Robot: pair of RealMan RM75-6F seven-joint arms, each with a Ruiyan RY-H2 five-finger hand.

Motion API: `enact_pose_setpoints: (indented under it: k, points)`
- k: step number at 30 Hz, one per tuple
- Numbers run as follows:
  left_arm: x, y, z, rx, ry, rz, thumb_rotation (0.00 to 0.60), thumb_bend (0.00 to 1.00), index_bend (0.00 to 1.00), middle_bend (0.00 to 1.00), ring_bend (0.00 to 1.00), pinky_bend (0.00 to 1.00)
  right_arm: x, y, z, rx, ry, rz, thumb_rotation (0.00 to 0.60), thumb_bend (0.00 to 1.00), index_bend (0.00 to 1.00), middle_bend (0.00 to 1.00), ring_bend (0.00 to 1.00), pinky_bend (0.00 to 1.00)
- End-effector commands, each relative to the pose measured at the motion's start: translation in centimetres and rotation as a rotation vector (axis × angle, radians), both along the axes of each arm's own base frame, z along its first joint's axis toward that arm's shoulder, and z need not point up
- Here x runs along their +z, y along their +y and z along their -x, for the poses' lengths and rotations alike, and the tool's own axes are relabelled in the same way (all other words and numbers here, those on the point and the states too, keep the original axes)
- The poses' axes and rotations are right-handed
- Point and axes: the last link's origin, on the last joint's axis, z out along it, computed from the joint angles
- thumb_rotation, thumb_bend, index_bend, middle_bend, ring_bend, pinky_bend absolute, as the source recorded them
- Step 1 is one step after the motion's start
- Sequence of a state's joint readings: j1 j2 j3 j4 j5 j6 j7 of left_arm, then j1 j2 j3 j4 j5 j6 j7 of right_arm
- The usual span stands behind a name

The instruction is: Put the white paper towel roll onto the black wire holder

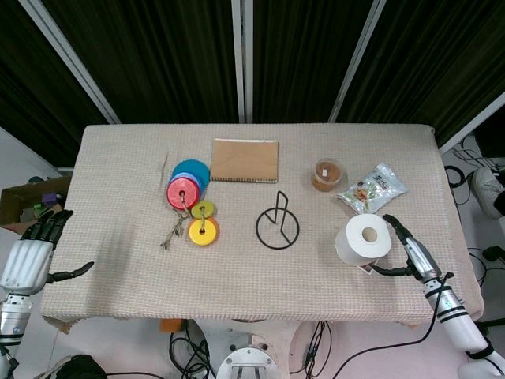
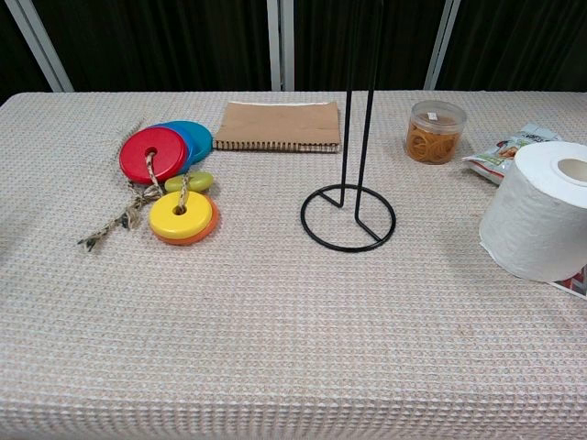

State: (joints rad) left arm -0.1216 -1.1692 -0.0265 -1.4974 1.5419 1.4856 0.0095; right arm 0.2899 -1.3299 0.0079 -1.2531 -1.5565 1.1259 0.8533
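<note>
The white paper towel roll (image 1: 363, 238) stands upright on the right side of the table, its core hole facing up; the chest view shows the roll (image 2: 541, 215) at the right edge. The black wire holder (image 1: 277, 225) stands at the table's middle, left of the roll, with a round base (image 2: 348, 218) and a tall upright rod. My right hand (image 1: 409, 249) lies just right of the roll, fingers spread along its side and holding nothing. My left hand (image 1: 33, 254) hangs off the table's left edge, fingers apart and empty. Neither hand shows in the chest view.
A brown notebook (image 1: 245, 160) lies at the back centre. Coloured discs on a rope (image 1: 192, 204) sit left of the holder. A clear jar of rubber bands (image 1: 327, 174) and a snack bag (image 1: 371, 188) lie behind the roll. A small packet (image 2: 573, 282) peeks from under the roll.
</note>
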Motion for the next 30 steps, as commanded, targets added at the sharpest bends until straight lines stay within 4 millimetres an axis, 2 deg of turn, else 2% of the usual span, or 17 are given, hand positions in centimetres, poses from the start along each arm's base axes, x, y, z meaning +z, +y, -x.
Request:
enact_pose_setpoints:
  k: [1, 20, 22, 25, 27, 30]
  points:
    - [-0.1, 0.0, 0.1, -0.001, -0.003, 0.0, 0.278, 0.1, 0.07, 0.11, 0.08, 0.25, 0.1, -0.1, 0.0, -0.002, -0.002, 0.008, 0.6, 0.0, 0.0, 0.0, 0.0, 0.0]
    - [0.2, -0.3, 0.3, 0.003, -0.006, -0.005, 0.281, 0.1, 0.07, 0.11, 0.08, 0.25, -0.7, -1.1, -0.6, 0.017, -0.029, -0.024, 0.6, 0.01, 0.0, 0.0, 0.0, 0.02]
    - [0.2, -0.3, 0.4, 0.006, -0.007, -0.006, 0.28, 0.1, 0.07, 0.11, 0.08, 0.25, -0.8, -1.1, -0.7, 0.019, -0.037, -0.017, 0.6, 0.03, 0.0, 0.02, 0.02, 0.09]
    - [0.3, -0.3, 0.5, 0.007, -0.007, -0.009, 0.278, 0.1, 0.07, 0.11, 0.08, 0.25, -0.8, -1.3, -0.9, 0.019, -0.052, 0.021, 0.6, 0.08, 0.06, 0.17, 0.19, 0.27]
    - [0.4, -0.4, 0.5, 0.006, -0.007, -0.011, 0.28, 0.1, 0.07, 0.11, 0.08, 0.25, -0.9, -1.4, -0.9, 0.012, -0.059, 0.029, 0.6, 0.12, 0.21, 0.31, 0.32, 0.41]
    - [0.5, -0.4, 0.5, 0.007, -0.007, -0.012, 0.278, 0.1, 0.07, 0.11, 0.08, 0.25, -0.9, -1.6, -0.8, -0.002, -0.057, 0.029, 0.6, 0.18, 0.41, 0.46, 0.45, 0.55]
